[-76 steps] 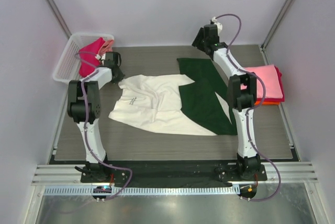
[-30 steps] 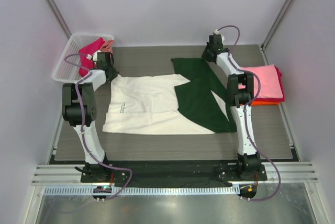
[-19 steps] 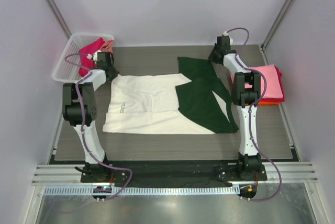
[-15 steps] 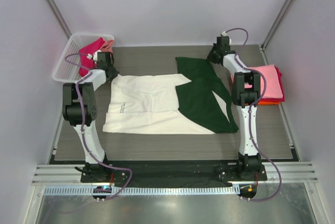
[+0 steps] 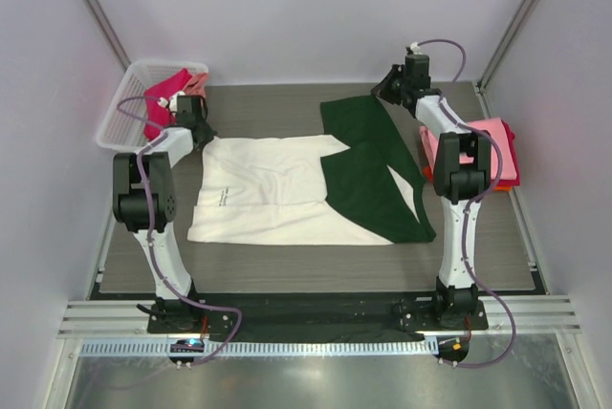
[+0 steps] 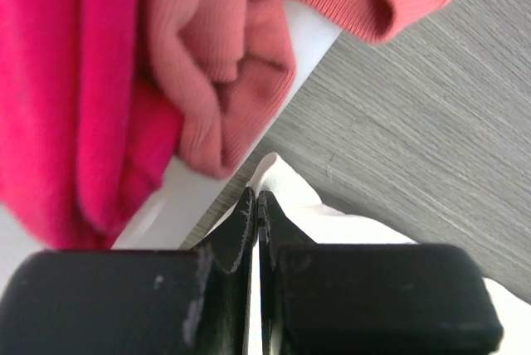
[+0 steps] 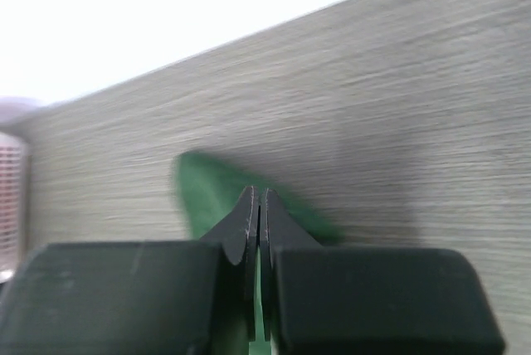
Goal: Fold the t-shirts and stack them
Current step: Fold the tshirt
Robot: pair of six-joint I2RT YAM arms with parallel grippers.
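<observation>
A cream t-shirt (image 5: 268, 194) with a dark green part (image 5: 373, 175) lies spread flat across the table. My left gripper (image 5: 203, 134) is shut on its far left cream corner, right by the basket. In the left wrist view the jaws (image 6: 258, 197) pinch white cloth (image 6: 332, 226). My right gripper (image 5: 382, 92) is shut on the green part's far corner. In the right wrist view the closed jaws (image 7: 258, 193) hold green cloth (image 7: 203, 189) just above the table. A folded stack of t-shirts (image 5: 488, 146), pink on top, sits at the right.
The white mesh basket (image 5: 124, 108) stands at the back left and holds a magenta t-shirt (image 5: 158, 103) and a salmon one (image 5: 198, 79). Both hang over the basket rim (image 6: 178, 197) close to my left fingers. The back wall is near the right gripper.
The rumpled cream shirt has been drawn flat. Over the last second the right arm swung right and back with the green corner; the left gripper has held still.
</observation>
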